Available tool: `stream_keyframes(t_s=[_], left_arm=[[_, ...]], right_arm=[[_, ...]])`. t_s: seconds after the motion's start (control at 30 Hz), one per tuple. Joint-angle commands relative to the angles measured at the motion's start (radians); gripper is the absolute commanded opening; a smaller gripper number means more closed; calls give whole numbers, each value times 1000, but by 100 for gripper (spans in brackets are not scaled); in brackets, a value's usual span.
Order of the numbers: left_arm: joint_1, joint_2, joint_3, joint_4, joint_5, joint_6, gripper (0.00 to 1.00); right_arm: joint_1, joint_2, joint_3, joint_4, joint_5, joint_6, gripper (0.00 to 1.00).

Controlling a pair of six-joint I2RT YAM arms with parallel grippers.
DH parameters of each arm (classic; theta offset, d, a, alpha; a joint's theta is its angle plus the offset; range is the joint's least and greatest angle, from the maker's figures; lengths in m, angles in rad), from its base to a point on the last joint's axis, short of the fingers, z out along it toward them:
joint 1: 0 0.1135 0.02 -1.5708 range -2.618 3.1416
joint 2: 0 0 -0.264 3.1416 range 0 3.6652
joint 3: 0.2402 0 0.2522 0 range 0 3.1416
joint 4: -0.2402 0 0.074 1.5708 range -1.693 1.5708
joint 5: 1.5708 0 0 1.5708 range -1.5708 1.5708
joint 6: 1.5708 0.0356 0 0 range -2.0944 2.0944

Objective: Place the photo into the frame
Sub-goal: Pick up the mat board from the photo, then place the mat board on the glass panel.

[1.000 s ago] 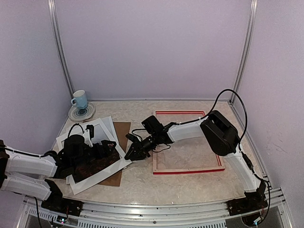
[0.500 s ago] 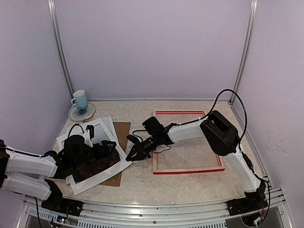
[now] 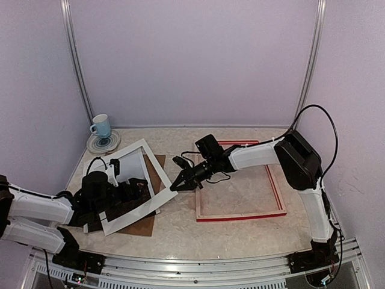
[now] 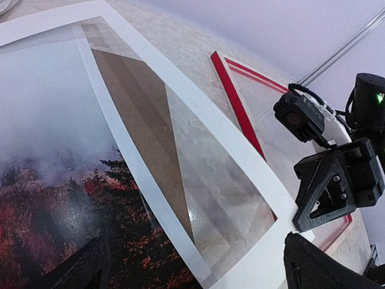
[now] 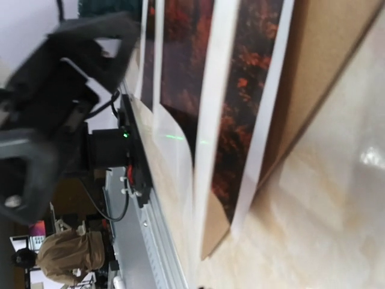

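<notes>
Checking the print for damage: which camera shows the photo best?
Left wrist view: the photo fills its left half, misty sky above red trees. The right wrist view shows only strips of it between bars of the white mat. From the top it is mostly hidden under the mat and left arm.

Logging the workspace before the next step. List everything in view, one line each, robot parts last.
window mat: one, white, left, right corner raised
photo: one, grey sky over red-brown trees, left, under the window mat
backing board: one, brown, beneath the photo
frame: one, red, flat at right
saucer: one, pale, back left
cup: one, light blue, on the saucer
left gripper: one, black, open above the photo
right gripper: one, black, shut on the window mat's corner
</notes>
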Motion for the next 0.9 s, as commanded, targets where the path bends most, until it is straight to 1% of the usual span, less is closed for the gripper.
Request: stream_keyframes(t_s=[0.0, 0.13, 0.37, 0.6, 0.87], left_arm=[[-4, 11, 7, 24, 12, 11, 99], [-3, 16, 18, 18, 13, 17, 99], [3, 17, 26, 14, 18, 23, 99], [9, 44, 50, 18, 32, 30, 99], [11, 63, 59, 22, 36, 33, 99]], right_arm=[[-20, -80, -43, 0, 31, -38, 0], [-33, -119, -89, -17, 59, -54, 0], [-72, -228, -240, 12, 93, -60, 0], [-102, -325, -354, 3, 130, -82, 0], [-138, -431, -454, -47, 174, -119, 0]])
